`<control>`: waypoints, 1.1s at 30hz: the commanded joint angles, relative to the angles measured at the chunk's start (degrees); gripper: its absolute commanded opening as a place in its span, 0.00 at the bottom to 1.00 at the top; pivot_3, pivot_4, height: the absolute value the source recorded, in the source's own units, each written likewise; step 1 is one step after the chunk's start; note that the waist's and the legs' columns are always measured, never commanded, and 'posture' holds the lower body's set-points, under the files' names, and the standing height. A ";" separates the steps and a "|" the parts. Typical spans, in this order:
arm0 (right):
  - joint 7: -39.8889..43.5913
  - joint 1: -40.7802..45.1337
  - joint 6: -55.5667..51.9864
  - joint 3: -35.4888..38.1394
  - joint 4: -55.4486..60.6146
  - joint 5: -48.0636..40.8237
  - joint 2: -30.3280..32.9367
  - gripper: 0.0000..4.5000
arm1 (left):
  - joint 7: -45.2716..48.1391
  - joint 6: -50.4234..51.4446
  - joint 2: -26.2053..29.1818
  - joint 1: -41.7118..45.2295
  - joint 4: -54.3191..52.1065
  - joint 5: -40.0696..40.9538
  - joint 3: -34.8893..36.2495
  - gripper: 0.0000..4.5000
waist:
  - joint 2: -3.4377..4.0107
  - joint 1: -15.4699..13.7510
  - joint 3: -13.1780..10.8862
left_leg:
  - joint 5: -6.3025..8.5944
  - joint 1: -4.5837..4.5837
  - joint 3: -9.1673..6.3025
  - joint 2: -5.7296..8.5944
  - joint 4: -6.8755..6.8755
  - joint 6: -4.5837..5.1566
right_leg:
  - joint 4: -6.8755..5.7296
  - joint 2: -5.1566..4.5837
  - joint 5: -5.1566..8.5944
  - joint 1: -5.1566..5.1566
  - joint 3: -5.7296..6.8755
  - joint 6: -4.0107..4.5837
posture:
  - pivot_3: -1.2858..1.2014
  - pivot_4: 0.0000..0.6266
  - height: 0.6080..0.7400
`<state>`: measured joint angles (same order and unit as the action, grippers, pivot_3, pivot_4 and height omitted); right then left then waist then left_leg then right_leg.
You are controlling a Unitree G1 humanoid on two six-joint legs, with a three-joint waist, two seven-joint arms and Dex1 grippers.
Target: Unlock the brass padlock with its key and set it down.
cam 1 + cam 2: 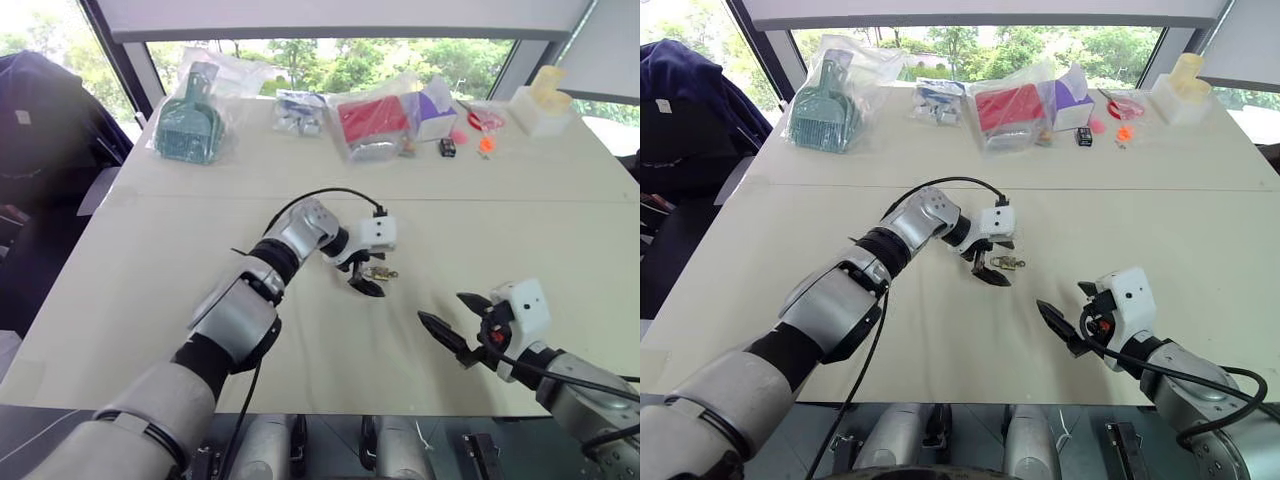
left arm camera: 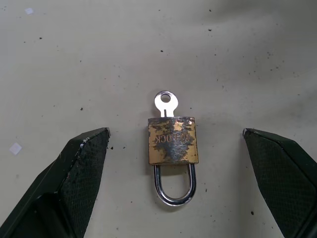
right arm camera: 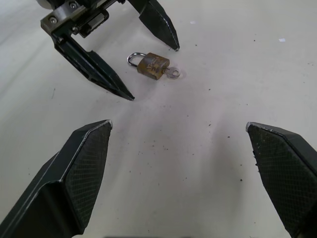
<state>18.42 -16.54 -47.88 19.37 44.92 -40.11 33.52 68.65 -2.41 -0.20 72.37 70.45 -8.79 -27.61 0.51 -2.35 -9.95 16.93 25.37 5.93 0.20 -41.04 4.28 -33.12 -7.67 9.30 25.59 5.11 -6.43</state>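
The brass padlock [image 2: 172,141] lies flat on the pale table [image 1: 180,250]. Its silvery shackle [image 2: 173,191] looks seated in the body, and the key [image 2: 165,103] sticks out of the opposite end. My left gripper [image 1: 362,272] hangs open just above the padlock [image 1: 379,271], one black finger [image 2: 84,168] on each side, touching nothing. My right gripper [image 1: 440,306] is open and empty nearer the front edge, to the right, and points toward the padlock [image 3: 153,64] from a short distance.
Along the far edge lie a green item in a plastic bag [image 1: 190,125], a bagged red box [image 1: 372,120], a purple box [image 1: 435,105], a small black box [image 1: 447,147], red scissors [image 1: 485,120] and a white object [image 1: 540,100].
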 commanded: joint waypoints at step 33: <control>-12.84 31.23 -1.25 0.94 -16.33 -30.57 -14.27 1.00 | -5.47 10.28 13.67 -22.06 -60.26 16.96 17.74 0.17 | -0.03 1.61 0.14 | -0.03 -0.06 -0.05 0.04 0.01 -0.04 | -0.12 0.00 -0.08 -0.08 0.01 -0.07 | 0.52 0.24 0.96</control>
<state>5.61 14.15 -50.19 18.97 27.75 -68.30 19.08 64.35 7.55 13.45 49.67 12.66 6.83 -10.84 0.47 -0.74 -9.81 16.90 25.30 5.88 0.24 -41.02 4.24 -33.23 -7.67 9.20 25.50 5.12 -6.55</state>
